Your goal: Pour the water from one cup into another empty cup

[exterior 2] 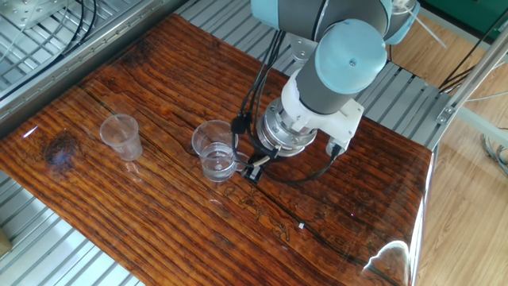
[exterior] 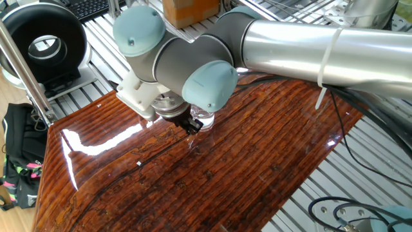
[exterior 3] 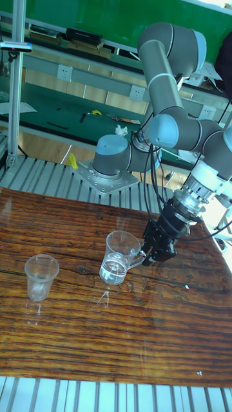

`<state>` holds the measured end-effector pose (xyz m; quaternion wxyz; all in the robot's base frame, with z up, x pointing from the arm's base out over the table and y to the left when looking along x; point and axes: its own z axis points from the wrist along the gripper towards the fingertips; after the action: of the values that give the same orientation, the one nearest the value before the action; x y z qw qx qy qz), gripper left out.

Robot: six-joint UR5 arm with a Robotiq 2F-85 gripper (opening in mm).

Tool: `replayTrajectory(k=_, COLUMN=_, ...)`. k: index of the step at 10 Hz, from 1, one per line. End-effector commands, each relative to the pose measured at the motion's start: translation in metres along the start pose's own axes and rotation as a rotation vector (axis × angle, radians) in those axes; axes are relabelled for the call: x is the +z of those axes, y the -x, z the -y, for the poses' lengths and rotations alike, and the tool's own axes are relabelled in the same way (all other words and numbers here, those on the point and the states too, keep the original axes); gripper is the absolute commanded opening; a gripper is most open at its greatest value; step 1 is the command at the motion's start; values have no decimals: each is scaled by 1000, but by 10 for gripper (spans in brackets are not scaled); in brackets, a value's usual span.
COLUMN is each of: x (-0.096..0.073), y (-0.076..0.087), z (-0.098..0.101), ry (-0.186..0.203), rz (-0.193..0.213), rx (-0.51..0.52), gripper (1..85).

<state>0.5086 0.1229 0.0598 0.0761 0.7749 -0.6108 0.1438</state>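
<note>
The one cup, a wide clear glass mug [exterior 2: 214,151] [exterior 3: 118,256], stands upright on the wooden table, its handle [exterior 3: 138,257] pointing at the arm. The water [exterior 3: 112,274] lies low inside it. My gripper [exterior 2: 253,168] [exterior 3: 152,248] is a little above the table right at the handle, jaws open, black fingertips either side of the handle's outer end. In one fixed view the wrist covers most of the mug [exterior: 205,120] and the gripper [exterior: 191,126] shows just in front of it. The other empty cup [exterior 2: 121,136] [exterior 3: 40,277], small and tapered, stands upright well to the mug's other side.
The glossy wooden table [exterior 2: 159,230] sits on a slatted metal frame [exterior 2: 48,48]. Cables [exterior 2: 262,71] hang from the arm over the table's back edge. A black round device [exterior: 44,45] and a bag [exterior: 16,161] sit beyond the table's end.
</note>
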Motion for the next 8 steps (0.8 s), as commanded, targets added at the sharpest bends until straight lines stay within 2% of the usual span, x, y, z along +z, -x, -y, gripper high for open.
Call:
replayTrajectory(k=1, x=1, y=-2, z=1, ry=-1, rz=2, rx=3, gripper=373)
replayTrajectory(k=8, x=-2, y=-11, z=7, ry=2, rz=9, rx=-29, gripper=360)
